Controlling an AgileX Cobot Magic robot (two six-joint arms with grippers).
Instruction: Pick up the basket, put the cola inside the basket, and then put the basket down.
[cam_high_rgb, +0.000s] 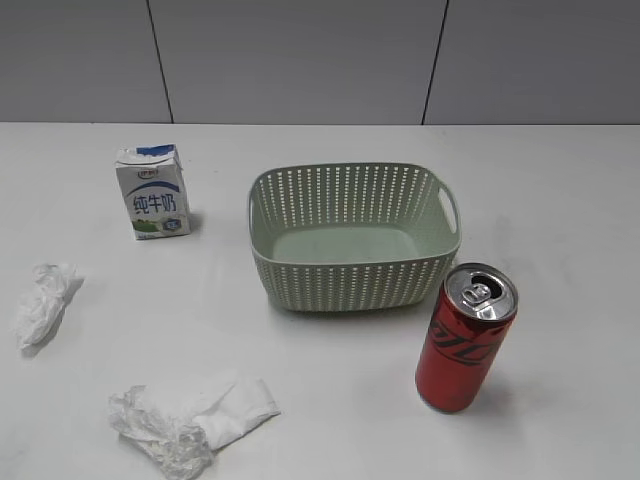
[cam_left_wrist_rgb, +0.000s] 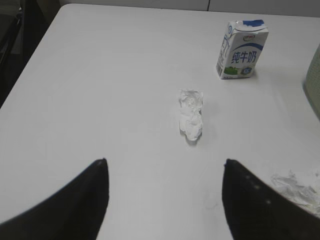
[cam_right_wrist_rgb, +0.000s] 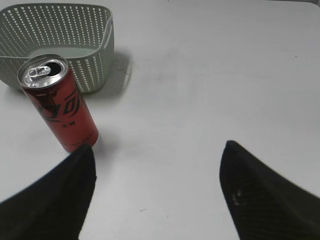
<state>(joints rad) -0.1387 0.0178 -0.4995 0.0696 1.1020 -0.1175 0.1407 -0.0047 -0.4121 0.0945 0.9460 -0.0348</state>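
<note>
basket sits upright near the middle of the surface, open side up and with nothing in it, its cut-out handle on the right end facing my right arm's side. cola stands upright just beside the basket's front right corner, near it but not touching as far as i can tell, pull tab up. i judge nothing of the task is done yet: the basket is not lifted and the can is outside it.

my right claw hangs wide open above bare surface, holding nothing; the can is just off its left finger, with the basket behind it. my left claw is also spread wide and holding nothing, over bare surface with a crumpled tissue ahead of it.

a milk carton stands well apart to the basket's left. a second tissue lies toward the front left, clear of the basket.

the right side is open and uncluttered, so the can has free room around it. the basket's left end looks reachable between carton and tissues. the basket's mouth is far wider than the can, so i expect an easy drop, though a tall slim can may tip.
</note>
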